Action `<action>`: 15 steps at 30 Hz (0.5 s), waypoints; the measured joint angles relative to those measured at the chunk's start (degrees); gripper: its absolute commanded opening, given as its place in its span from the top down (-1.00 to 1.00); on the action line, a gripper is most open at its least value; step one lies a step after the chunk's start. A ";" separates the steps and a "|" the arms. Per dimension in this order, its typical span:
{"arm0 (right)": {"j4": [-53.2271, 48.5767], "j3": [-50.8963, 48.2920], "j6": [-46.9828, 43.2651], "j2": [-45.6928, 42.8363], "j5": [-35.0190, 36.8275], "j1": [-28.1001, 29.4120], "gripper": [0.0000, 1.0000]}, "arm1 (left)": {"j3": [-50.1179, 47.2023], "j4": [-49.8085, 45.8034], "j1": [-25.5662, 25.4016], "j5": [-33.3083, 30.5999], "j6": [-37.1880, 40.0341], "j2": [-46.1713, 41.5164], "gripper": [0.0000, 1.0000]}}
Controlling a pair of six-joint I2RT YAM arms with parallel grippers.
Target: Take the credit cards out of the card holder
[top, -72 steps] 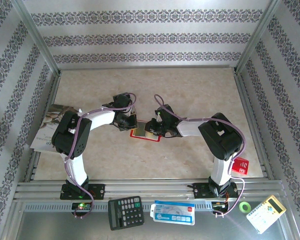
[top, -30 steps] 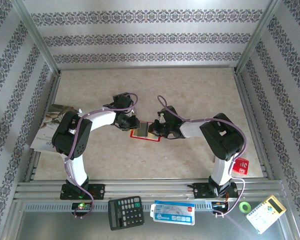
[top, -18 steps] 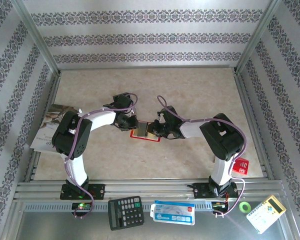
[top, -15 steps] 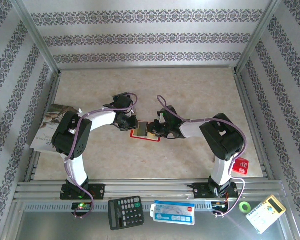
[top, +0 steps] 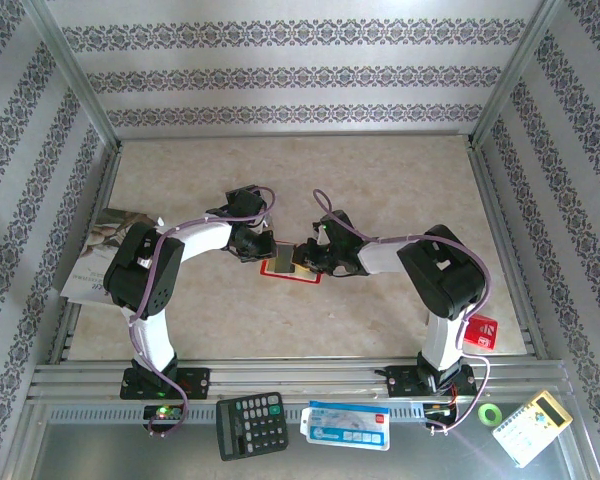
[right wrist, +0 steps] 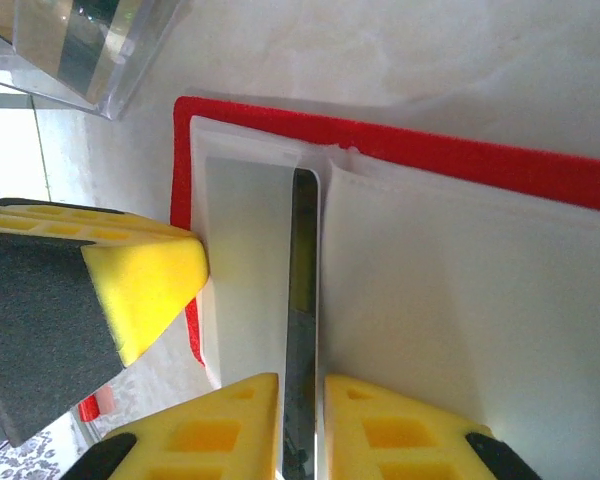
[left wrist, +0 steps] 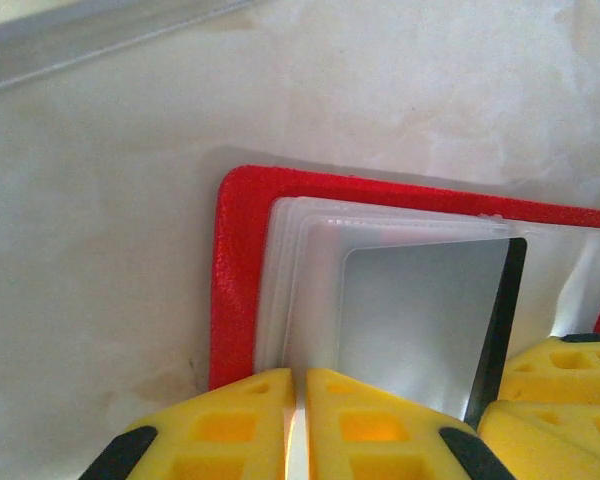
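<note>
Top external: card holder (top: pixel 292 276) lies open and flat mid-table; left gripper (top: pixel 264 250) at its left end, right gripper (top: pixel 302 256) at its right, heads close together over it
Left jaws: nearly closed, fingers (left wrist: pixel 210 425) pinching the thin edge of a pale pocket (left wrist: pixel 288 290) at the holder's rim
Right jaws: closing on the edge of a dark card (right wrist: pixel 302 300) that sits in the slot between two pale pockets
Card position: dark card in the holder, edge-on between the fingers; how far out, cannot tell
Grey glossy face (left wrist: pixel 420 310): inside the pocket beside the dark card; card or glare, cannot tell
Edges: red border of the holder shows bare along the sides away from each wrist camera; the other arm's yellow finger sits just beside the spot between the jaws in both wrist views
Open room: bare table (top: pixel 380 180) beyond the holder, to both sides, and between it and the near rail (top: pixel 280 375)
Surface: pale mottled beige, flat, matte
Table edges: magazine (top: pixel 98 250) at the left edge, red box (top: pixel 482 332) near the right arm's base
Front shelf: calculator (top: pixel 250 424), blue-and-white packet (top: pixel 346 425), green tape roll (top: pixel 491 413)
Room: striped patterned walls (top: pixel 300 78) on three sides, metal posts at the corners
</note>
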 measured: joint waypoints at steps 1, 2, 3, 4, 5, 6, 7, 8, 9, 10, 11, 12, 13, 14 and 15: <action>0.00 0.09 0.09 0.11 -0.17 0.00 0.63 | 0.00 0.00 0.00 0.00 0.00 0.00 0.74; 0.02 0.11 0.15 0.17 -0.26 0.00 0.65 | 0.00 0.00 0.00 0.00 0.00 0.00 0.74; 0.09 0.11 0.17 0.28 -0.35 0.00 0.67 | 0.00 0.00 0.00 0.00 0.00 0.00 0.74; 0.15 0.11 0.31 0.35 -0.35 0.00 0.69 | 0.00 0.00 0.00 0.00 0.00 0.00 0.74; 0.15 0.11 0.39 0.37 -0.35 0.00 0.71 | 0.00 0.00 0.00 0.00 0.00 0.00 0.74; 0.17 0.11 0.46 0.37 -0.35 0.00 0.74 | 0.00 -0.02 0.00 -0.02 0.00 0.00 0.74; 0.17 0.11 0.57 0.37 -0.33 0.00 0.77 | 0.00 -0.02 0.00 -0.04 0.00 0.00 0.74; 0.20 0.11 0.59 0.37 -0.33 0.00 0.79 | 0.00 -0.02 0.00 -0.04 0.00 0.00 0.74; 0.22 0.09 0.61 0.35 -0.31 0.00 0.82 | 0.00 -0.02 0.00 -0.11 0.00 0.00 0.73; 0.33 -0.04 0.61 0.28 -0.31 -0.02 0.85 | 0.00 -0.02 0.00 -0.17 0.00 0.00 0.72; 0.66 -0.35 0.61 0.11 -0.17 -0.02 0.88 | 0.00 -0.02 0.00 -0.17 0.00 0.00 0.72; 0.81 -0.81 0.61 -0.31 0.09 -0.04 0.91 | 0.00 -0.02 0.00 -0.17 0.02 0.00 0.70; 1.09 -1.44 0.59 -0.87 0.26 -0.31 0.92 | 0.02 -0.02 0.00 -0.17 0.02 0.00 0.68; 1.33 -1.99 0.57 -1.40 0.46 -0.37 0.93 | 0.02 -0.02 0.00 -0.15 0.00 0.00 0.67; 1.70 -2.82 0.55 -2.12 0.76 -0.48 0.95 | 0.02 0.00 0.00 -0.11 0.02 0.00 0.66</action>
